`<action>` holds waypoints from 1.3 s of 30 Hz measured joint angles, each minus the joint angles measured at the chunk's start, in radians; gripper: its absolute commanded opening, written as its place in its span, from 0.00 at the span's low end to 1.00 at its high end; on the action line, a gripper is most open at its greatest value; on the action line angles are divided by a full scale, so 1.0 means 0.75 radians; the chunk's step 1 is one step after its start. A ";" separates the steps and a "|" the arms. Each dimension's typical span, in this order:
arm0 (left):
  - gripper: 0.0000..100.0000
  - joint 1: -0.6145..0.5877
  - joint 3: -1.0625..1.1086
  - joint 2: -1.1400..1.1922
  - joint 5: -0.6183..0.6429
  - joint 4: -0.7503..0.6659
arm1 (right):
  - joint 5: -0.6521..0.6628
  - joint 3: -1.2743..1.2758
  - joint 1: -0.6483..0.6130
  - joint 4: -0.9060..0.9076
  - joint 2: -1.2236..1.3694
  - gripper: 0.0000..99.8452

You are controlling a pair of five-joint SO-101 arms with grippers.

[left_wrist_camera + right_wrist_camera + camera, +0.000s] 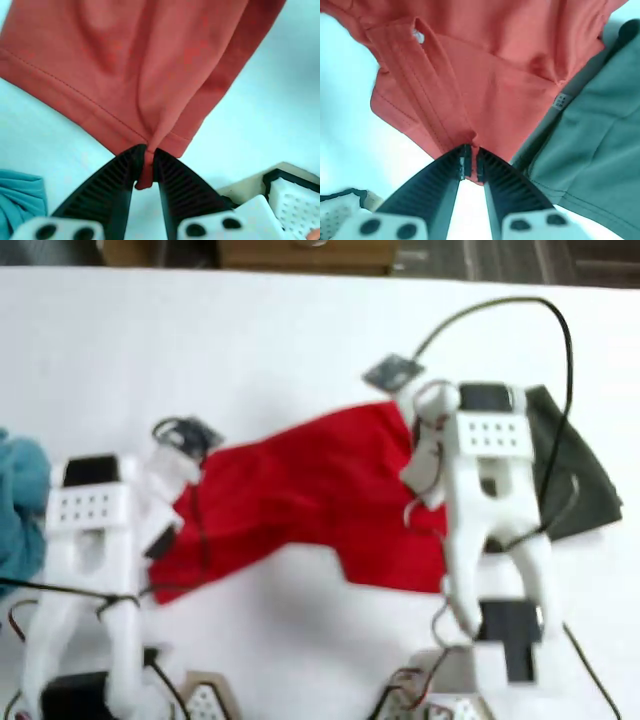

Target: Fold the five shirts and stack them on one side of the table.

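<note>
Red fabric shirt (300, 490) spans the white table (300, 330) between my arms. Left gripper (145, 152) pinches a hem corner, right gripper (470, 156) an edge fold. Both bites look thin, so tension could pull the fabric free. The red shirt overlaps the dark grey-green shirt (590, 150) and may drag it.

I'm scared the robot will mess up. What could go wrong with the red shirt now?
The left fingers pinch a small edge fold of the red shirt, so it could slip out. The red shirt touches the dark shirt by the right fingers, so pulling might drag that along.
</note>
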 measured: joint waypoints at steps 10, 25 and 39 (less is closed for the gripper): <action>0.02 0.025 0.143 -0.002 0.000 -0.008 | 0.008 0.544 0.012 -0.248 -0.288 0.02; 0.05 0.025 0.186 -0.004 0.000 -0.072 | 0.008 0.667 0.012 -0.336 -0.291 0.03; 0.24 -0.108 -0.053 -0.006 0.000 0.027 | 0.008 0.651 0.012 -0.336 -0.305 0.25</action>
